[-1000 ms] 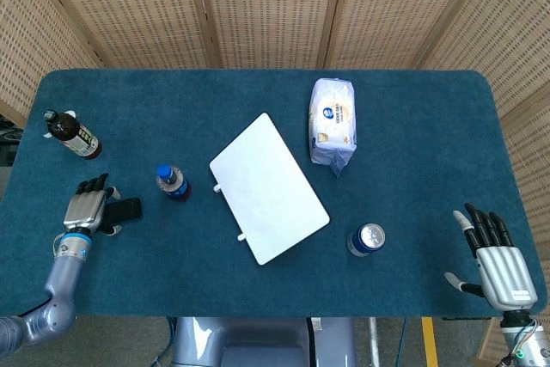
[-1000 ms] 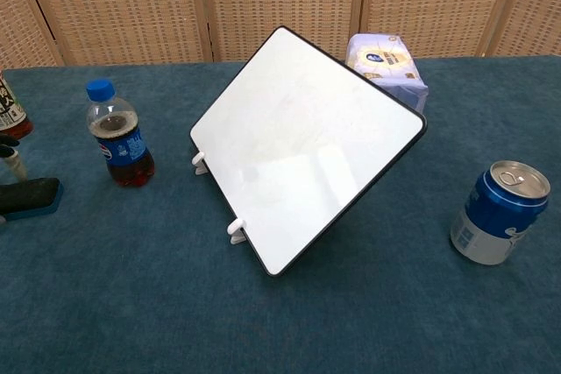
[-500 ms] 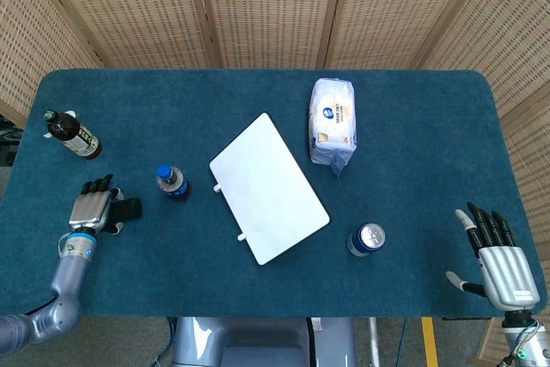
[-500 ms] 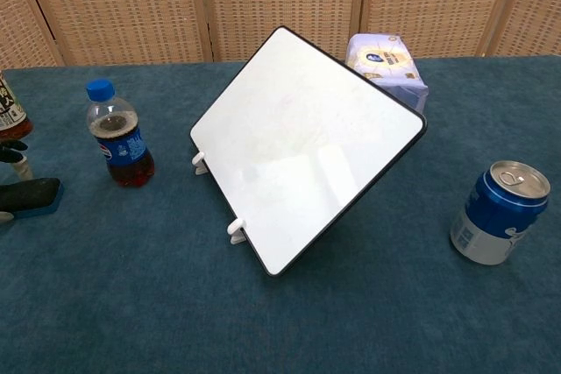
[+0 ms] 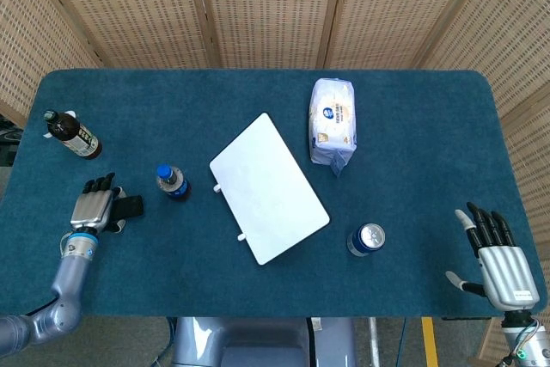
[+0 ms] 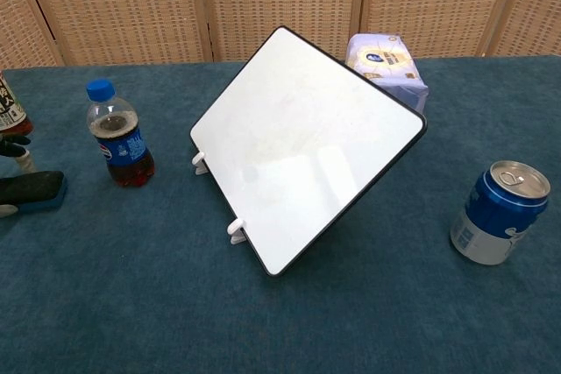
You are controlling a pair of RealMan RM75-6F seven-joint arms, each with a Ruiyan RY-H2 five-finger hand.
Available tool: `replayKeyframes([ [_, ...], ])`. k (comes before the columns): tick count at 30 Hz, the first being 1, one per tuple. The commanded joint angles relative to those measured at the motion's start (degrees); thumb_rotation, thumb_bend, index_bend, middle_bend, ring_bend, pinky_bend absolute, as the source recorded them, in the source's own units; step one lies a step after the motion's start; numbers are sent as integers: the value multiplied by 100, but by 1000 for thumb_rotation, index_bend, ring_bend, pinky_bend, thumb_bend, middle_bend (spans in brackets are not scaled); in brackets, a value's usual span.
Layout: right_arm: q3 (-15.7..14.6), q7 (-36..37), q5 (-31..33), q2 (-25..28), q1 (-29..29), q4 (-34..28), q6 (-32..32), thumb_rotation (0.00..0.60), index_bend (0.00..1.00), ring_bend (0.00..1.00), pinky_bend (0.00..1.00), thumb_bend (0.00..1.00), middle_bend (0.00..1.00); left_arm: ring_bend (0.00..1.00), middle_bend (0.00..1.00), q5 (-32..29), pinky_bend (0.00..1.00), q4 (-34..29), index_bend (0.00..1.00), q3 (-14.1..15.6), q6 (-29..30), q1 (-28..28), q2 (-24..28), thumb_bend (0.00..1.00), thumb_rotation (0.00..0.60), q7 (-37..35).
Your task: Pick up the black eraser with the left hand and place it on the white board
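Note:
The black eraser with its blue underside is at the table's left edge, gripped at its left end by my left hand. In the chest view only the fingertips of that hand show at the frame's edge, above the eraser. The eraser looks slightly raised off the cloth. The white board stands tilted on small white feet in the middle of the table, well to the right of the eraser. My right hand hovers open at the front right corner, holding nothing.
A cola bottle with a blue cap stands between the eraser and the board. A dark bottle stands at the far left. A white tissue pack lies behind the board, and a blue can stands to the board's right.
My left hand has closed on the eraser and shifted it a little up and to the right; in the chest view the eraser sits higher than before. The right hand has barely moved.

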Motion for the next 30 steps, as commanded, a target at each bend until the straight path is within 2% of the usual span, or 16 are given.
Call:
replayKeyframes([
  [1, -3, -4, -6, -2, 1, 1, -2, 600, 0, 0, 0, 1, 0, 0, 0, 251, 0, -388, 381, -111, 228, 19, 270, 332, 600, -97],
  [14, 2, 36, -8, 19, -16, -11, 37, 600, 0, 0, 0, 2, 0, 0, 0, 872, 0, -2029, 382, -447, 712, -15, 1299, 326, 600, -173],
  [20, -2, 55, -45, 30, -26, -18, 75, 600, 0, 0, 0, 2, 0, 0, 0, 1444, 0, -2781, 385, -587, 1059, -46, 1752, 323, 600, -78],
  [24, 0, 71, -48, 39, -31, -27, 87, 600, 0, 0, 0, 1, 0, 0, 0, 1629, 0, -3128, 388, -708, 1154, -130, 1960, 322, 600, 30],
  [30, -3, 99, -55, 51, -29, -28, 84, 600, 0, 0, 0, 2, 0, 0, 0, 1596, 0, -3299, 392, -912, 1116, -363, 2040, 321, 600, 194],
])
